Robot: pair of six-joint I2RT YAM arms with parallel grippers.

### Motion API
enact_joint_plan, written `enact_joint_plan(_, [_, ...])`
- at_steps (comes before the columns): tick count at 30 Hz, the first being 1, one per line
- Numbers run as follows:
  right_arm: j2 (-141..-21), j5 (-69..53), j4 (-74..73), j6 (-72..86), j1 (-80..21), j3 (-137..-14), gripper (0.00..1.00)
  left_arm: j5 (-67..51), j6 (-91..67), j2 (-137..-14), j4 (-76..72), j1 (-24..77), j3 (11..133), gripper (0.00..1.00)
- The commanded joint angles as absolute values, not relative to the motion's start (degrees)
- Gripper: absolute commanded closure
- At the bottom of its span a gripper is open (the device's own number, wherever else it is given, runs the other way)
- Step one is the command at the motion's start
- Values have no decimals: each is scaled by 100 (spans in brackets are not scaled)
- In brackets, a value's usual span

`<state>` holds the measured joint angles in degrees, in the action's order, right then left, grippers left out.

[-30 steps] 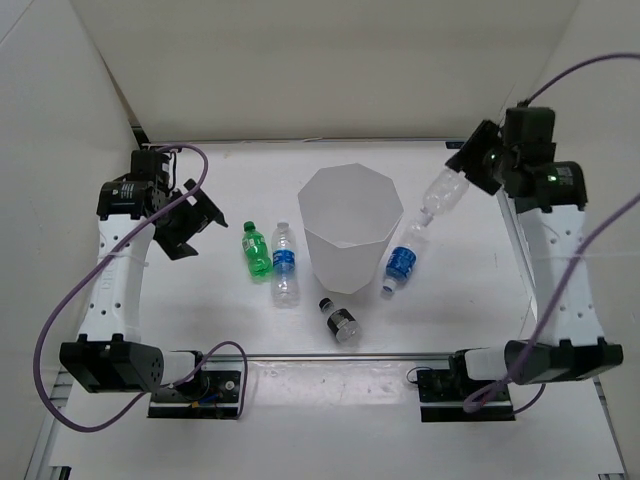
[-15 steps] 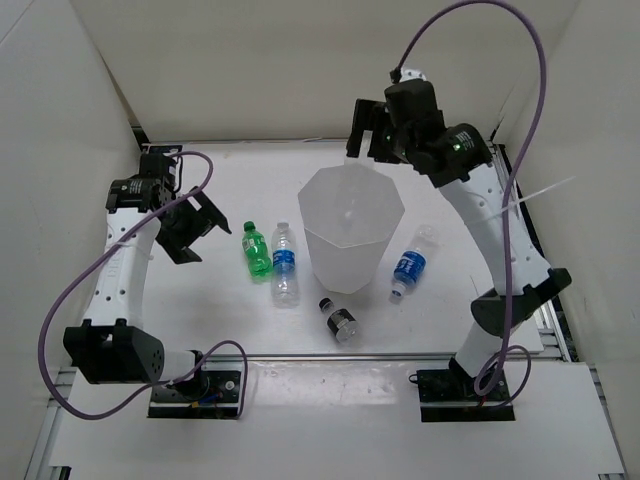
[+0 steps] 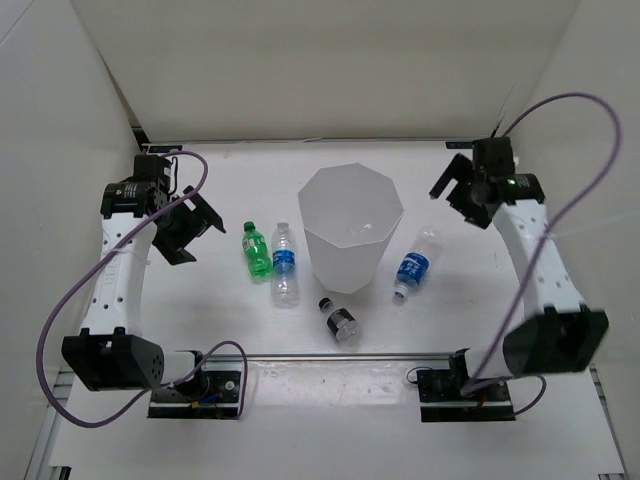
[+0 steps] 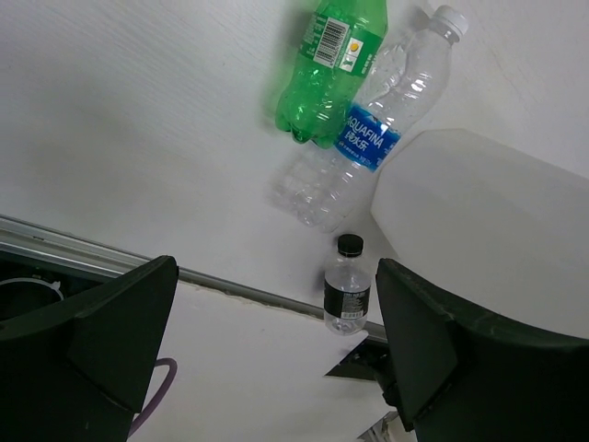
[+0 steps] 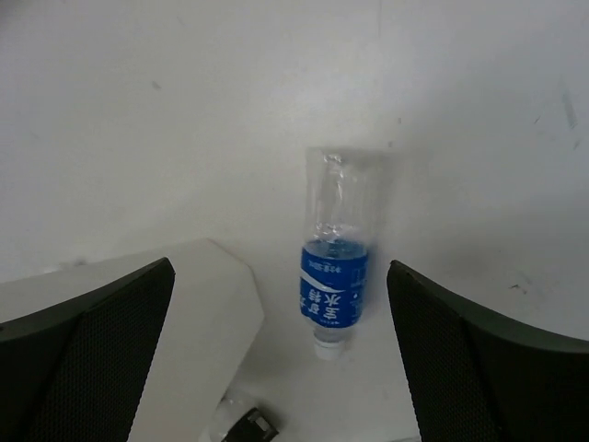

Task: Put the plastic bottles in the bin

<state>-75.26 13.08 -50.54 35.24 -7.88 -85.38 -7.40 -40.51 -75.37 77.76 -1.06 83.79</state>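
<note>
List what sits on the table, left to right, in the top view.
green bottle → left blue-label bottle → bin → right blue-label bottle

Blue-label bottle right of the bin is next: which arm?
Right. The right gripper hangs open near the blue-label bottle, which is centred in its wrist view; the left gripper is across the bin.

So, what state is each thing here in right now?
Bin: upright, top open.
Green bottle: lying on its side.
Left blue-label bottle: lying beside it.
Right blue-label bottle: lying on its side.
Short dark bottle: lying on its side.
Left tool: open, empty.
Right tool: open, empty.
</note>
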Motion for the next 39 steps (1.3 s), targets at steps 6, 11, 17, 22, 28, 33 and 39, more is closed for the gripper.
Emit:
enact_joint_plan(6, [-9462, -1054, -4245, 3551, -343, -7576, 0, -650, -4061, -7585, 7910, -132, 8438, 0])
enact_joint_plan(11, [-10553, -1055, -4351, 3428, -343, -7919, 0, -650, -4113, -7638, 7910, -132, 8385, 0])
enact_joint_plan(17, [-11153, -1002, -4465, 3313, -343, -7937, 15, -589, -4113, -7690, 7910, -132, 8385, 0])
enact_joint_plan(22, [-10383, -870, -4543, 3190, -290, -7638, 46, -589, -4113, -7690, 7910, -132, 8332, 0])
enact_joint_plan(28, [-8545, -229, -5361, 3374, -229, -8839, 55, -536, -4113, -7638, 7910, -132, 8218, 0])
enact_joint_plan(33, [-8016, 43, -5476, 3507, -465, -10983, 57, -615, -4218, -7427, 7910, -132, 8218, 0])
enact_joint_plan(39, [-8831, 351, -5537, 3455, -1405, -12823, 57, -394, -4544, -6611, 7500, -132, 7937, 5])
